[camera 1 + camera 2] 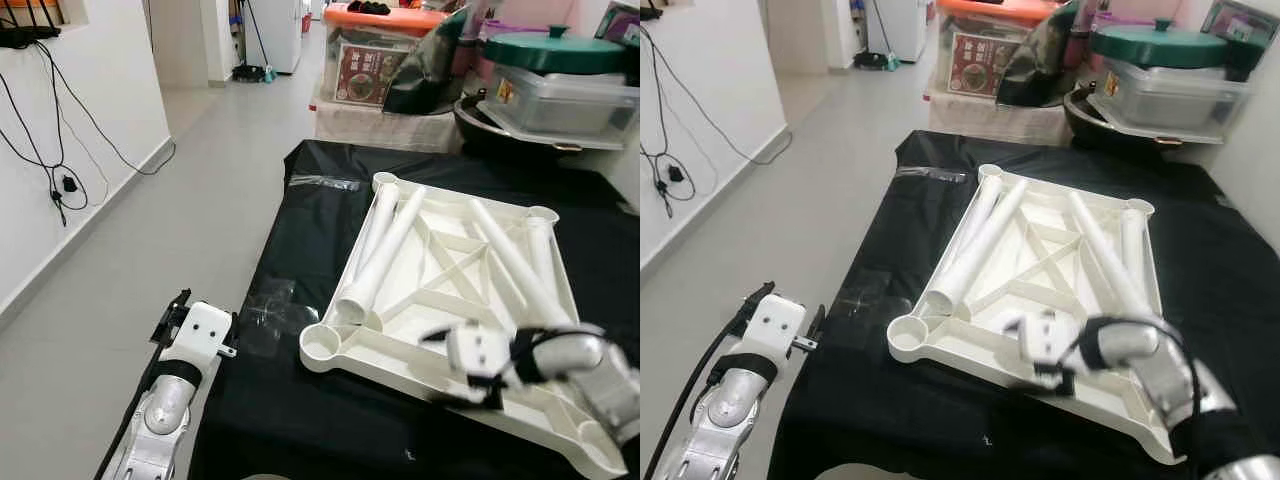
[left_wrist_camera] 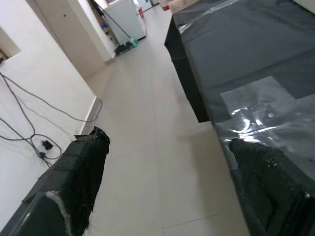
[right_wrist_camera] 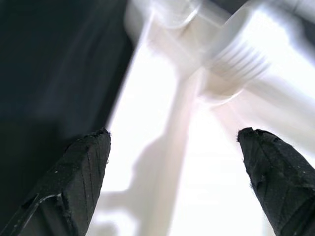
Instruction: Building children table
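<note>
Lower left of the frame: left pincer (image 1: 183, 312) hangs beside the worktop (image 1: 300, 420) edge over the floor (image 1: 180, 230), fingers (image 2: 83, 167) spread apart, holding nothing. Lower right: right pincer (image 1: 1032, 352) hovers over the near rim of the white tabletop (image 1: 420, 370) — fingers (image 3: 78, 172) wide apart, blurred. The tabletop lies upside down on the black-covered worktop, ribs up, round sockets at its corners. Four white leg tubes (image 1: 385, 255) lie loose inside it — two left, two right. Clear plastic wrap (image 1: 262, 318) sits at the worktop's left edge. Upper right: storage boxes (image 1: 375, 55).
</note>
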